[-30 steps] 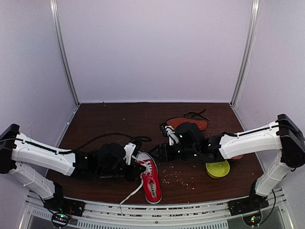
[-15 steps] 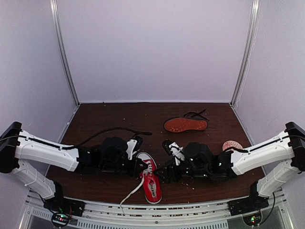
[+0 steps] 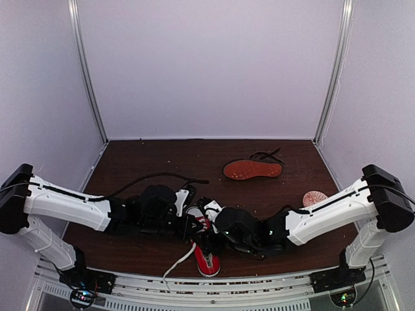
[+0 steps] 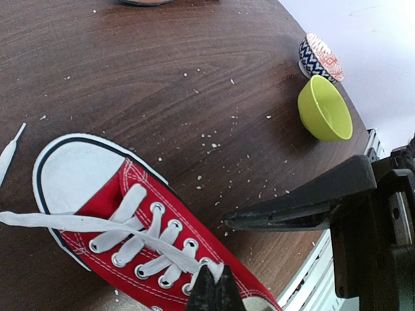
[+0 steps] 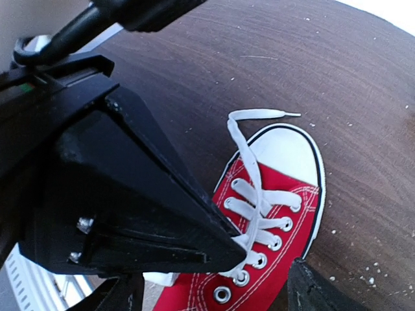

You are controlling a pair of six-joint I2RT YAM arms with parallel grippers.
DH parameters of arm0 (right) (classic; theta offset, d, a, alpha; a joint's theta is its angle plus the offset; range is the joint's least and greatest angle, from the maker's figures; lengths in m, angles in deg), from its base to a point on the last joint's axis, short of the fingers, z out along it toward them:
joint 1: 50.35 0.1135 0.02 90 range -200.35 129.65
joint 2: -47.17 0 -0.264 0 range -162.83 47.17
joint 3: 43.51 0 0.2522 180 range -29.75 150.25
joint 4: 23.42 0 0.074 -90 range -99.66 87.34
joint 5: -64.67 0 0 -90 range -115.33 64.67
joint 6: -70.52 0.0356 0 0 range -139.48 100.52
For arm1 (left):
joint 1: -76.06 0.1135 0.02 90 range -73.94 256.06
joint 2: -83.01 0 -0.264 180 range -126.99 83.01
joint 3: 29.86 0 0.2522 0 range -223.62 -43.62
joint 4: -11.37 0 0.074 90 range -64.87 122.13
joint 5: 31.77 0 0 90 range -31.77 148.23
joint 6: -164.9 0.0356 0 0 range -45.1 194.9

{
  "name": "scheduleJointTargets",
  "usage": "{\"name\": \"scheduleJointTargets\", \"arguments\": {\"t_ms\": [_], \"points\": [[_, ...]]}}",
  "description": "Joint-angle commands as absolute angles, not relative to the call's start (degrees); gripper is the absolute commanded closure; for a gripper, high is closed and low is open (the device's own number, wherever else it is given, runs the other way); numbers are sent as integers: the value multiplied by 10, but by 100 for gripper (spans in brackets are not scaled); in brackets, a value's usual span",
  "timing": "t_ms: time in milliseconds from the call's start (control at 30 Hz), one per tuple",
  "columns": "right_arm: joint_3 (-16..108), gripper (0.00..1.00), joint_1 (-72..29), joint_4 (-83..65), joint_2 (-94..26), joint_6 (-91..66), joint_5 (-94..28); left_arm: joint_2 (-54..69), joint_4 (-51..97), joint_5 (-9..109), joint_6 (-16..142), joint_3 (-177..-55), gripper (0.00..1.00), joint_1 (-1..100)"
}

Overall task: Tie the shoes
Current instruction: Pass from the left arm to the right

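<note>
The red sneaker (image 4: pixel 130 227) lies at the near middle of the tabletop (image 3: pixel 149 162), right under both grippers. The left gripper (image 4: pixel 212 288) has its jaws pinched tight on the white lace (image 4: pixel 78 221) at the top eyelets. The lace runs from there across the toe cap. The right gripper (image 5: pixel 214 291) hangs over the same sneaker, jaws spread wide, one finger on each side of the shoe, holding nothing.

There are two shoes. The black shoe (image 3: pixel 253 170) lies sole up toward the back, well apart from both grippers. There are two bowls to the right, a green bowl (image 4: pixel 324 110) and a patterned bowl (image 3: pixel 314 197).

The left arm (image 3: pixel 71 207) and right arm (image 3: pixel 324 210) both stretch low across the tabletop, reaching inward until their wrists nearly meet.
</note>
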State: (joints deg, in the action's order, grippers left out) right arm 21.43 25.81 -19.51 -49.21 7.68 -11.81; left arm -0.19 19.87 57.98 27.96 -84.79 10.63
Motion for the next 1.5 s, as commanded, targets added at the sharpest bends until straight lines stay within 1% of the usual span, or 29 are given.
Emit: {"name": "scheduleJointTargets", "arguments": {"t_ms": [0, 67, 133, 300, 367, 500, 633, 767, 800, 1000, 1067, 1167, 1200, 1267, 1400, 1467], "points": [[252, 26, 260, -162, -511, 78, -47, -6, 184, 572, 277, -868, 100, 108], [259, 31, 260, -161, -515, 75, -41, -8, 184, 570, 277, -868, 100, 108], [267, 38, 260, -160, -521, 72, -37, -9, 184, 568, 276, -869, 100, 108], [282, 53, 260, -155, -533, 71, -21, -7, 185, 568, 277, -869, 100, 108], [287, 57, 260, -155, -538, 74, -18, -8, 185, 566, 276, -869, 100, 108], [299, 59, 260, -153, -549, 80, -15, -11, 183, 562, 275, -869, 100, 108], [306, 53, 260, -164, -555, 76, -20, -12, 180, 560, 275, -870, 100, 108], [316, 53, 260, -168, -565, 73, -18, -13, 178, 556, 274, -872, 100, 108], [320, 56, 260, -166, -568, 73, -13, -13, 178, 555, 274, -872, 100, 108], [338, 91, 258, -129, -575, 92, 32, -5, 185, 565, 274, -867, 100, 108], [334, 100, 256, -127, -573, 99, 34, 0, 194, 574, 276, -866, 100, 109], [324, 100, 256, -131, -567, 104, 33, 7, 220, 584, 285, -871, 99, 111], [319, 100, 255, -135, -564, 105, 31, 10, 229, 586, 289, -873, 90, 114], [307, 100, 256, -143, -557, 106, 29, 18, 252, 594, 299, -875, 78, 125], [287, 100, 255, -154, -547, 111, 23, 49, 310, 611, 330, -885, 71, 160], [278, 100, 256, -159, -543, 113, 20, 62, 336, 623, 348, -891, 63, 180]]}}
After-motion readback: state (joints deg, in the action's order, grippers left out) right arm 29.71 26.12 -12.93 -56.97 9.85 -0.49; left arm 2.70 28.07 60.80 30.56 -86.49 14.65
